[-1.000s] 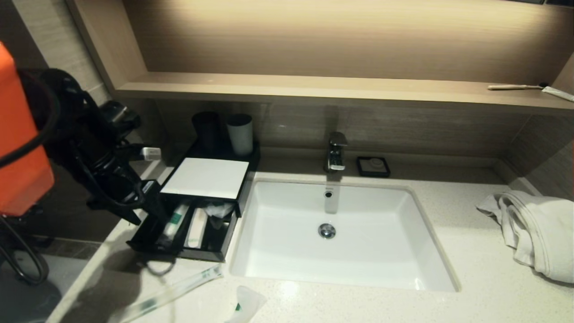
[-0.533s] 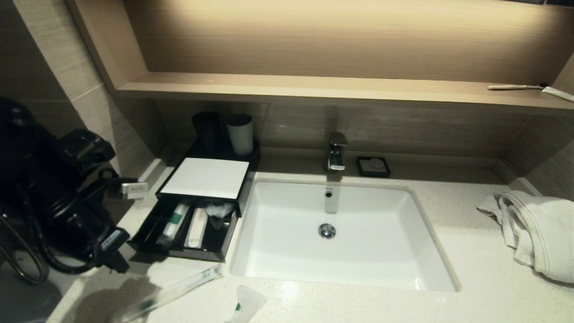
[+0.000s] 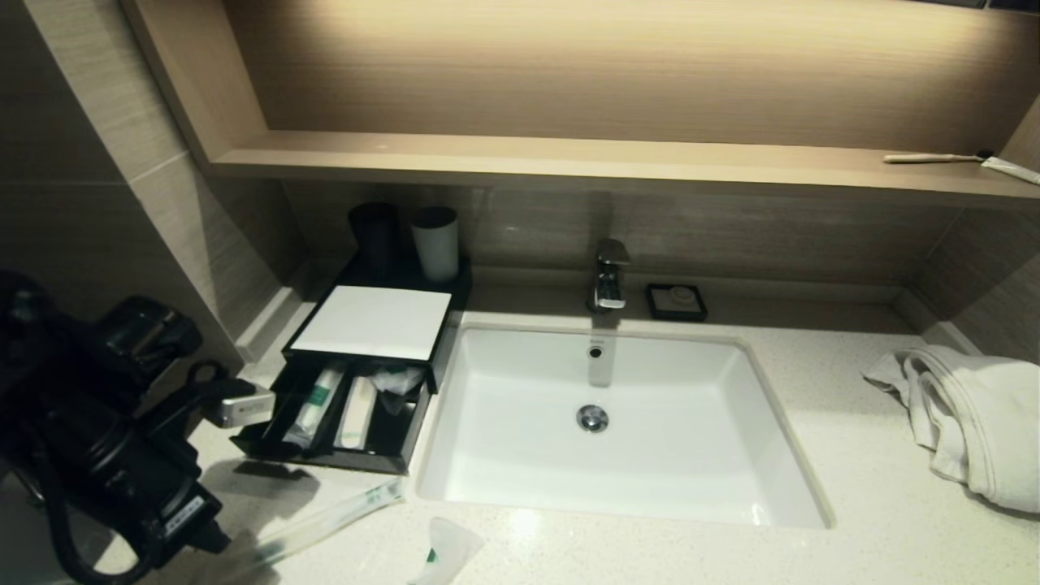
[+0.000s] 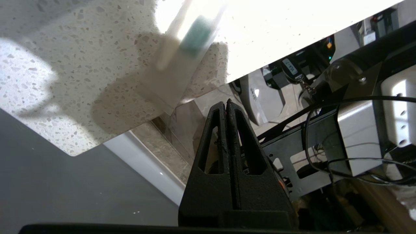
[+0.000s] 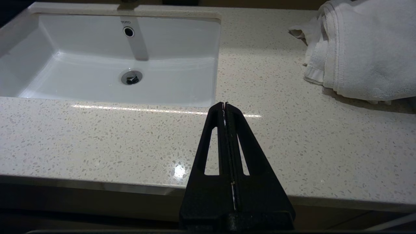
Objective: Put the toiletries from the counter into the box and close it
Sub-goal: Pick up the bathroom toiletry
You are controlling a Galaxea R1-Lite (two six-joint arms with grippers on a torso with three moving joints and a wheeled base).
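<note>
Fetching is the step in hand: the left tool point(image 4: 227, 103), fingers pressed together on nothing, hangs off the bench point(image 3: 853, 487) edge near the wrapped toothbrush point(image 3: 325, 520), which must go into the open box point(image 3: 325, 422); the right tool point(image 5: 225, 104), likewise closed and empty, sits idle.

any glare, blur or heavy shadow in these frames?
Head view: warm strip light washes the wall, counter back dim. Left wrist view: counter blown out at one edge, wrapped toothbrush blurred, shadow beneath it. Right wrist view: small specular spots on the counter; sink and towel sharp.
</note>
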